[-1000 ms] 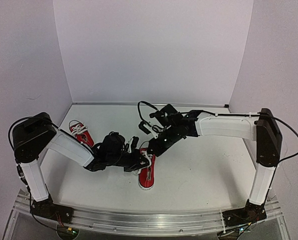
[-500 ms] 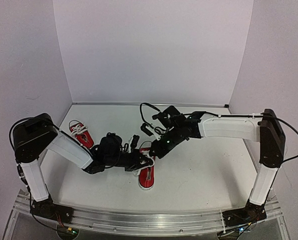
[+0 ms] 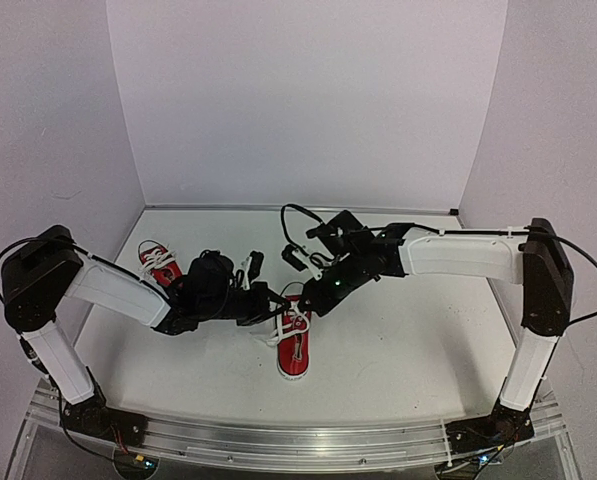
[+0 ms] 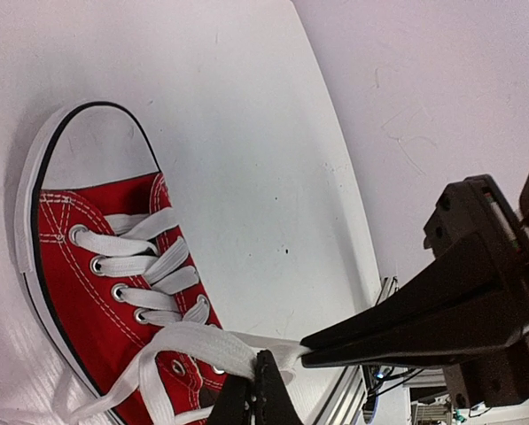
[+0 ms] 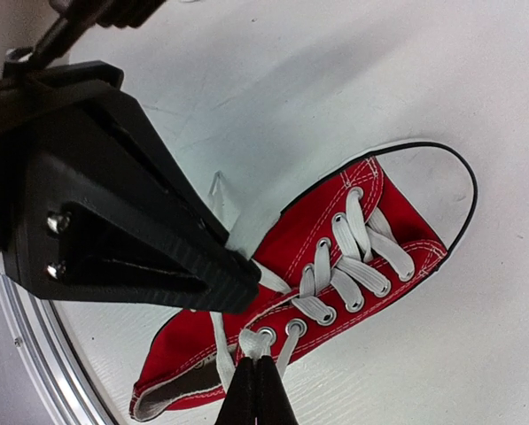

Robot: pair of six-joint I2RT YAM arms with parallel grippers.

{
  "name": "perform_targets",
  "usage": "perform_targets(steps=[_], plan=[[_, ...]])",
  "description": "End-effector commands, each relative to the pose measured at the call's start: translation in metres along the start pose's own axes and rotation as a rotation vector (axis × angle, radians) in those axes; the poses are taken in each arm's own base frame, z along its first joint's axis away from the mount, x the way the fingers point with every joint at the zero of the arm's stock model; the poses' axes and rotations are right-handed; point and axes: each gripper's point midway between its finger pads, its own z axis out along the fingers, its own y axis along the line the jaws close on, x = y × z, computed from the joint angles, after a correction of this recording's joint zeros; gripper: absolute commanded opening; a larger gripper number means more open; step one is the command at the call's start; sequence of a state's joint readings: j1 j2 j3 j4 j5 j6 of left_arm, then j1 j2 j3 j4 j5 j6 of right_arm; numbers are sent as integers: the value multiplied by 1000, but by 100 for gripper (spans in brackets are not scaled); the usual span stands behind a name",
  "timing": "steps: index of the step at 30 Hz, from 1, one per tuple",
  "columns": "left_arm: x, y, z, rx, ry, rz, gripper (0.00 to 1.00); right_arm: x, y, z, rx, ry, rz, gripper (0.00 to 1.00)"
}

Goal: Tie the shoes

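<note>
The left gripper (image 4: 262,365) was closed, its fingertips pinching a flat white lace (image 4: 198,343) just past the top eyelets. The right gripper (image 5: 255,365) was closed as well, nipping a strand of that lace right beside the top pair of eyelets. The two sets of tips sat nearly touching over the shoe's opening.

The shoe (image 3: 295,350) being worked on lay on the table (image 3: 408,340) between the arms, heel toward the near edge. The second shoe (image 3: 161,262) sat well apart at the left, beside the left arm.

Both holds looked thin, only the very tips on slick flat lace, so a firm pull could have slid a strand free. Nothing pinned the shoe down, so an uneven tug would likely have dragged or rolled it. With the tips so crowded, crossing the strands risked a collision.
</note>
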State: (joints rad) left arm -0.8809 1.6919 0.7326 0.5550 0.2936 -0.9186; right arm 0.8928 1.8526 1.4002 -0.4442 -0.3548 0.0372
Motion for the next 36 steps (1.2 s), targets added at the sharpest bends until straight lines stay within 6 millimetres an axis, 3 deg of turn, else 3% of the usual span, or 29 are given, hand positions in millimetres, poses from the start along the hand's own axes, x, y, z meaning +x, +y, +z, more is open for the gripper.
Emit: perform_targets(steps=[1,9,16,30,36], plan=[[12,-10,4,46,48,53,0,-22,4,-21,3,-84,-27,0],[25,-13,21,88,102,53,0,-24,4,-20,-1,-93,-19,0],[24,-6,37,114,80,5,0,-23,6,-21,-7,-95,-16,0],[16,-35,38,236,55,18,0,-22,7,-15,-25,-87,0,1],[19,-30,41,257,41,-3,0,-24,5,-16,-11,-94,8,4]])
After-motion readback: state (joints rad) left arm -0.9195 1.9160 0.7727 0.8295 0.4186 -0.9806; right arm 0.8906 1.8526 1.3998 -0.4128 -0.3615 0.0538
